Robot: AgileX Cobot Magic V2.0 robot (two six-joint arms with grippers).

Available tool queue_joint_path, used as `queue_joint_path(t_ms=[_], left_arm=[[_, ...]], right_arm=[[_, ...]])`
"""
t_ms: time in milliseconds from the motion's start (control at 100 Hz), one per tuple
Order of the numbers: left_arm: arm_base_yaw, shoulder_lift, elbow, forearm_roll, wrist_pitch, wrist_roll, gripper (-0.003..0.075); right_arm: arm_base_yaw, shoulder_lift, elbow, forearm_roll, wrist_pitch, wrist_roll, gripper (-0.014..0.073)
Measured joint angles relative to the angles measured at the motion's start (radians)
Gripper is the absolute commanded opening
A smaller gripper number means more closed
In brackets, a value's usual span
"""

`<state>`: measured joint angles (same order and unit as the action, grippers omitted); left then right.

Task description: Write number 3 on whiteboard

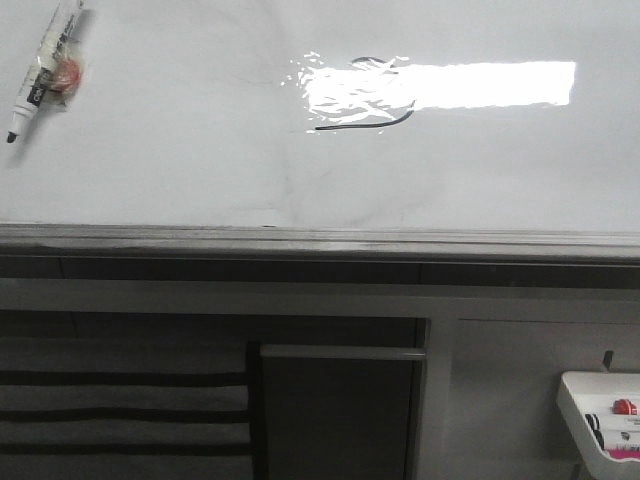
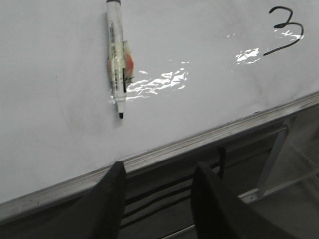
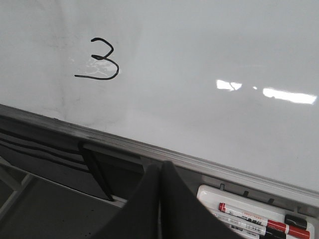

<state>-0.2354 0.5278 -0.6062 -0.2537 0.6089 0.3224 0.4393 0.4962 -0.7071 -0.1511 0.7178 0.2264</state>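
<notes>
At the far left of the whiteboard (image 1: 180, 150) lies a black-tipped marker (image 1: 42, 68), uncapped, with a clear wrapper and an orange-red patch taped to its barrel. The left wrist view shows it lengthwise, tip toward the board's near edge, and the left gripper (image 2: 158, 196) hanging off the board over the edge rail (image 1: 320, 240), jaws apart and holding nothing.

Right of the marker, near the board's middle, is the number 3 (image 1: 372, 108). In the front view a bright rectangular light reflection washes out most of it, leaving a bottom stroke and a bit of the top loop. Both wrist views show it whole and black.

The right gripper (image 3: 159, 199) has its dark fingers pressed together, empty, near the rail. Just right of it the right wrist view shows a white tray (image 3: 209, 195) with red-capped and black-capped markers; the front view catches only its corner, low at the right.

The board is glossy with faint grey smears. The printing on the markers is too small to read.
</notes>
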Motion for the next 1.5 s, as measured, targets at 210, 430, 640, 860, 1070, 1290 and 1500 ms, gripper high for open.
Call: queue_joint_path(t_ms=[210,430,640,860,1070,1290,1500], left_arm=[[0.0,-0.032,0.0,0.056,-0.017,-0.103,-0.0019],[0.0,-0.035,0.0,0.036,-0.031,-0.127,-0.0019],[0.0,-0.048,0.008,0.084,-0.043,-0.129,-0.0019],[0.063,-0.291,0.201,0.183,-0.185,-0.129,-0.0019],[0.15,-0.531,0.463,0.189,-0.33,-0.131,-0.0019],[0.158,-0.534,0.611,0.169,-0.532,-0.17,-0.0019],[0.158,-0.534,0.611,0.139,-0.575,-0.188,-0.0019]], right_arm=[[0.0,0.0,0.0,0.0,0.0,0.001,-0.0079],[0.0,0.0,0.0,0.001,0.0,0.001,-0.0079],[0.0,0.0,0.0,0.001,0.0,0.001,-0.0079],[-0.001,0.0,0.0,0.002,0.0,0.002,-0.0079],[-0.001,0.0,0.001,0.002,0.0,0.002,-0.0079],[-0.001,0.0,0.001,0.003,0.0,0.002,-0.0079],[-0.001,0.0,0.001,0.003,0.0,0.002,-0.0079]])
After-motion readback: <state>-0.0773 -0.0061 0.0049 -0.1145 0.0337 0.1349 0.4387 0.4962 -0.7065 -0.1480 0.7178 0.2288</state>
